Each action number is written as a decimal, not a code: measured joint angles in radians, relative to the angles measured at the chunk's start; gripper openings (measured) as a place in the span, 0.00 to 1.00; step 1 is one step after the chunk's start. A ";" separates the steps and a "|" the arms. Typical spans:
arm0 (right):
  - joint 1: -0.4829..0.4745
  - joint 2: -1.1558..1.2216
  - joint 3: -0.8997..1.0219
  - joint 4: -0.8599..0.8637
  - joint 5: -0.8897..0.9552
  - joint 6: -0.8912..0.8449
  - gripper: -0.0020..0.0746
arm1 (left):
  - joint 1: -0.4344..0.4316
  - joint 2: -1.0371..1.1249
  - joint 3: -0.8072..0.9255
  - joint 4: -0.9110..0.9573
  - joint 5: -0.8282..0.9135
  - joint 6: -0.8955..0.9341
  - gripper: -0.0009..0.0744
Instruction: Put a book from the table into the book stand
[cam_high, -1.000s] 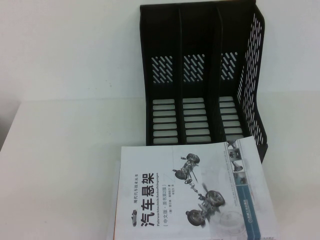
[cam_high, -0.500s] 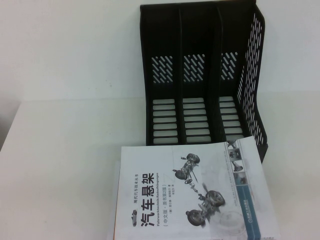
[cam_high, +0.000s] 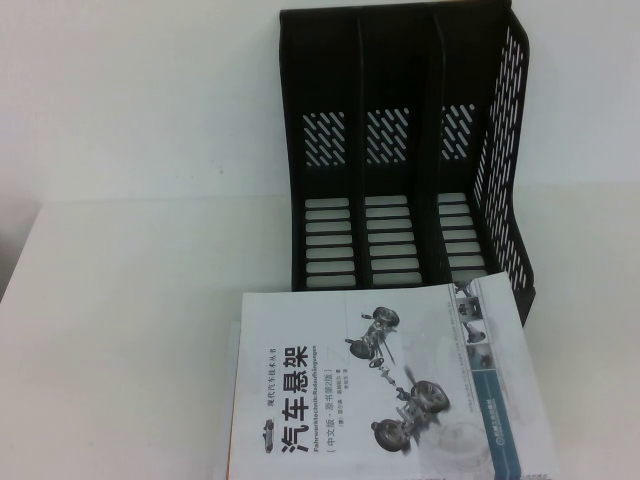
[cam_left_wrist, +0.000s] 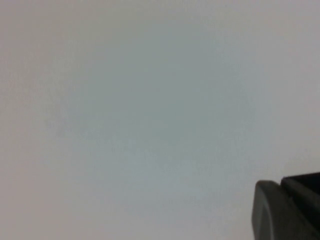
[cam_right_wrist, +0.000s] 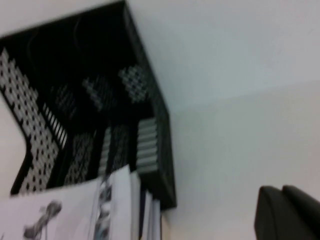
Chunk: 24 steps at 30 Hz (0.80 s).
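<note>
- Book (cam_high: 385, 375): large white paperback, lying flat, cover up, on the white table (cam_high: 130, 330), near edge of high view. Bold black Chinese title runs along the cover w/ smaller black text lines under it. Grey car-suspension drawing (wheels, hubs, linkages) runs diagonally across the middle. Teal-blue band along its right side, small photo insets above the band.
- Book's far-right corner reaches the front of the book stand (cam_high: 400, 150); looks like it overlaps the base of the right slot, contact can't be confirmed.
- More book edges show under it at the left & bottom, incl. a thin orange edge (cam_high: 232, 468).
- Book stand: black plastic rack, upright at the back of table, 3 slots, slotted base, perforated back and right side wall. All 3 slots hold nothing.
- Right wrist view: same stand (cam_right_wrist: 90, 100) w/ the book's (cam_right_wrist: 75, 210) white cover just in front of it.
- Left gripper (cam_left_wrist: 287, 210): only a dark corner of it in the left wrist view, over plain white surface; not in high view. Its fingers are together.
- Right gripper (cam_right_wrist: 287, 212): dark corner in right wrist view, above table, off to the side of the stand; not in high view. Fingers together here too.
</note>
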 joint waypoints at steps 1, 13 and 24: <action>0.000 0.042 -0.018 0.032 0.015 -0.038 0.02 | 0.000 0.001 0.014 -0.007 0.006 -0.010 0.01; 0.000 0.599 -0.048 0.388 0.109 -0.481 0.02 | 0.000 0.272 -0.010 -0.326 0.470 -0.135 0.01; 0.015 0.939 -0.048 0.570 0.003 -0.698 0.02 | 0.000 0.554 -0.039 -0.766 0.617 0.165 0.01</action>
